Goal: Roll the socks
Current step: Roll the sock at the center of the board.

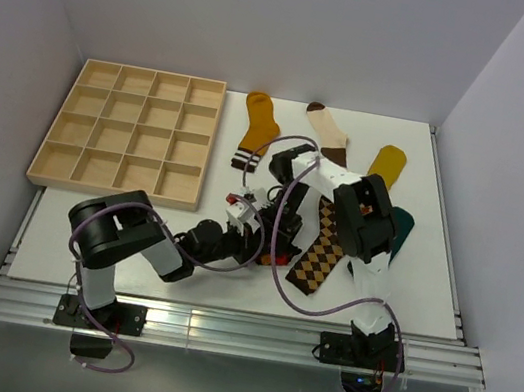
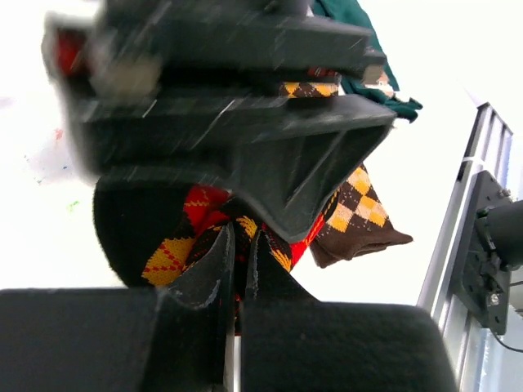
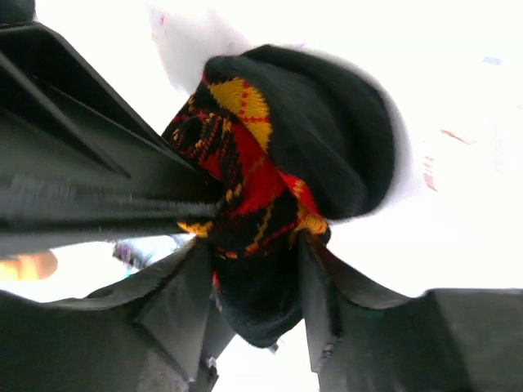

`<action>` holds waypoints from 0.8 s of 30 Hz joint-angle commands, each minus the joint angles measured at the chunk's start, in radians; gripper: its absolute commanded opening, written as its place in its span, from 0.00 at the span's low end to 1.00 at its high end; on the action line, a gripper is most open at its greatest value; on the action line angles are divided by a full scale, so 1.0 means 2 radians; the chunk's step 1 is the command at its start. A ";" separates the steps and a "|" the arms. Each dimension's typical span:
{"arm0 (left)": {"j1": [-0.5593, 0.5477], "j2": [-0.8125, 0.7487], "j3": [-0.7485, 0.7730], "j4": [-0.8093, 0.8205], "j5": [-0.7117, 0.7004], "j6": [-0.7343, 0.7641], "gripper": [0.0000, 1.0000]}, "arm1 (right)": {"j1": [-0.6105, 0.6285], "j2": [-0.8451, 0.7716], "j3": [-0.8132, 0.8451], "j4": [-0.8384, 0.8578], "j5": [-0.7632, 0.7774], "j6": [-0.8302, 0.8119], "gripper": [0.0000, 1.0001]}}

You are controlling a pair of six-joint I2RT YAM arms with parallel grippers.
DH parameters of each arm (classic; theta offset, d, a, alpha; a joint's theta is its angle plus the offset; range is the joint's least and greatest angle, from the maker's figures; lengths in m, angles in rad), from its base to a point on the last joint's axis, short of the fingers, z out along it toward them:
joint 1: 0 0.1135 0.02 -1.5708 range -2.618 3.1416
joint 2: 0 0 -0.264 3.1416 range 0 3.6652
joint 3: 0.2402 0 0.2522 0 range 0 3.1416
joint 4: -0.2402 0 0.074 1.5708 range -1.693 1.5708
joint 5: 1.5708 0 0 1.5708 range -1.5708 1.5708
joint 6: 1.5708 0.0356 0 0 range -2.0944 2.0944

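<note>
— Where is the sock that is being worked on?

— The red, black and yellow argyle sock [image 3: 253, 175] is being held bunched between the two arms, near the middle of the table [image 1: 425, 306]. Whether it is resting on the surface or being lifted just off it cannot be told. A fold of it is being pinched tight by the left gripper [image 2: 239, 245].

— And the right gripper [image 3: 255, 265]?

— Its jaws are being seen apart, one on each side of the bundle's dark end, with fabric filling the gap. Whether the sock is being squeezed or only flanked cannot be told.

— How is its handling being judged?

— As light, soft and limp. No shape is being held by the knit itself, so a loose roll is being expected to spring open once pressure is taken off. It is not being thought fragile or slippery, though a thin fold could be lost from the pads.

— Where is a hold being advised?

— Across the thick of the bundle, through several layers, rather than on a single edge.

— Is anything else being watched?

— The brown and orange argyle sock [image 1: 317, 257] is lying flat just beside the grippers and could be snagged. The mustard sock [image 1: 260, 120], cream sock [image 1: 326, 131], yellow sock [image 1: 388, 162] and teal sock [image 1: 404, 226] are lying farther back.
</note>
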 commanded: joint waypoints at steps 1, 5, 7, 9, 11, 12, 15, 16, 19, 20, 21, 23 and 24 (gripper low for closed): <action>0.007 0.031 -0.021 0.007 0.034 -0.038 0.00 | -0.018 -0.054 -0.025 0.144 -0.021 0.028 0.53; 0.022 0.046 -0.039 0.037 0.054 -0.067 0.00 | -0.052 -0.104 -0.055 0.179 -0.050 0.054 0.57; 0.031 0.050 -0.040 0.037 0.061 -0.082 0.00 | -0.073 -0.136 -0.068 0.195 -0.051 0.055 0.57; 0.040 0.052 -0.042 0.034 0.074 -0.096 0.00 | -0.091 -0.163 -0.096 0.230 -0.041 0.053 0.60; 0.045 0.048 -0.040 0.018 0.082 -0.104 0.00 | -0.103 -0.203 -0.127 0.264 -0.031 0.050 0.63; 0.050 0.046 -0.042 0.010 0.084 -0.113 0.00 | -0.108 -0.215 -0.137 0.273 -0.034 0.045 0.63; 0.061 0.032 -0.037 -0.025 0.090 -0.124 0.00 | -0.133 -0.257 -0.171 0.301 -0.036 0.026 0.64; 0.064 0.027 -0.035 -0.050 0.094 -0.126 0.00 | -0.141 -0.279 -0.181 0.307 -0.036 0.019 0.64; 0.074 0.015 -0.018 -0.106 0.110 -0.136 0.00 | -0.146 -0.337 -0.241 0.356 -0.028 -0.010 0.65; 0.077 0.013 -0.011 -0.120 0.114 -0.137 0.00 | -0.146 -0.352 -0.274 0.385 -0.025 -0.025 0.66; 0.084 0.011 -0.007 -0.136 0.114 -0.143 0.00 | -0.146 -0.367 -0.290 0.399 -0.022 -0.034 0.67; 0.093 0.008 0.001 -0.162 0.132 -0.150 0.00 | -0.143 -0.407 -0.332 0.426 -0.021 -0.063 0.68; 0.106 0.007 0.004 -0.174 0.139 -0.162 0.00 | -0.143 -0.420 -0.346 0.438 -0.021 -0.073 0.68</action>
